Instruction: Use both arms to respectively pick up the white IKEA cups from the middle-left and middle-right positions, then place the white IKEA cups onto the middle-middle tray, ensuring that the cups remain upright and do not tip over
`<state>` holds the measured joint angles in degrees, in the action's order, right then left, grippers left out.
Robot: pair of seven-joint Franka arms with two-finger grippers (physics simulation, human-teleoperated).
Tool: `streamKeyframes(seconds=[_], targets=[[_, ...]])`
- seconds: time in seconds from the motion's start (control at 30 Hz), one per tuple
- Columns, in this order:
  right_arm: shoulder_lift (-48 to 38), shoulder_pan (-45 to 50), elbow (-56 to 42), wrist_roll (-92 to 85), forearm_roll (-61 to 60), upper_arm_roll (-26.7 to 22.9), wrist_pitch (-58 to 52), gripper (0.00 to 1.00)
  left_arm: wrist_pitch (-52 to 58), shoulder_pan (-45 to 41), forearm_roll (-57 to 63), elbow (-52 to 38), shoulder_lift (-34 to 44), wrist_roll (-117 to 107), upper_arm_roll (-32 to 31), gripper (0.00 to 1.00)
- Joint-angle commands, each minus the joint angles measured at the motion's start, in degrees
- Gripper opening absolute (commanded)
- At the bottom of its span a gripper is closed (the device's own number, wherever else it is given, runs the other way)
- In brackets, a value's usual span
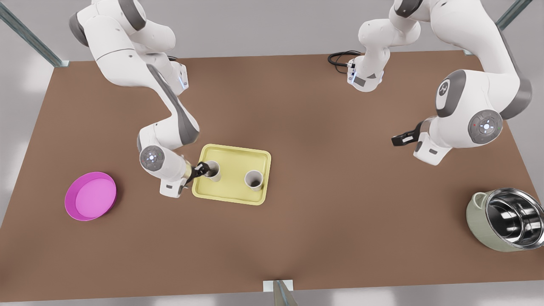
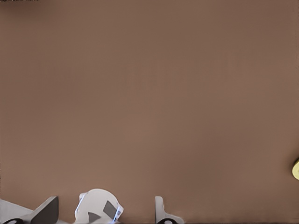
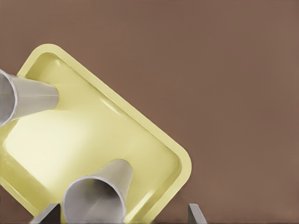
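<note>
I'm seeing 2 white IKEA cups (image 1: pixel 213 171) (image 1: pixel 254 179) standing upright on 1 tray (image 1: pixel 235 161), mid-table. The right gripper (image 1: pixel 199 170) is sitting at the tray's edge on the front view's left. The right wrist view is showing its fingers spread w/ a gap around the closer cup (image 3: pixel 96 198). The left gripper (image 1: pixel 399 138) is hovering well apart at the front view's right, open & empty over the brown table (image 2: pixel 149 93). I'm counting 1 pink dish (image 1: pixel 90 196) & 1 green pot (image 1: pixel 505 219); grey surroundings.

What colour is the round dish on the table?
The round dish is magenta-pink, seen best in the front view.
</note>
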<state>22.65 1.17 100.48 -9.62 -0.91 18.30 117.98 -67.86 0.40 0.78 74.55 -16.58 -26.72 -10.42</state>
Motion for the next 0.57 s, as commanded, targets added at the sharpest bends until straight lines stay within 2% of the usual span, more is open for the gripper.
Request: streamKeyframes(seconds=[0.0,0.1,0.17,0.3,0.4,0.53], targets=[[0.7,-1.5,-1.3,-0.1,-0.3,-1.6,-8.3,1.00,2.1,0.3,-0.2,-0.8,-0.1,17.0,-0.1,1.00],[1.3,-1.8,-5.6,1.2,0.0,-11.3,-8.3,1.00,2.2,-0.1,-0.3,-0.7,-0.1,16.4,-0.1,1.00],[-3.2,-2.7,-6.7,1.1,1.0,-13.3,-8.8,1.00,2.4,-0.1,-0.3,-0.7,-0.1,16.4,-0.2,1.00],[-10.2,-2.6,-16.3,6.2,3.4,-13.5,-27.9,1.00,3.9,-0.1,-0.4,-0.5,-0.2,16.4,-0.2,1.00],[-14.7,-2.6,-16.2,7.7,4.1,-13.6,-32.1,1.00,3.9,-0.1,-0.3,-0.6,-0.4,16.4,-0.2,1.00],[-14.8,-2.8,-16.0,7.1,3.8,-13.5,-32.5,1.00,3.9,-0.1,-0.3,-0.5,-0.4,16.4,-0.2,1.00]])
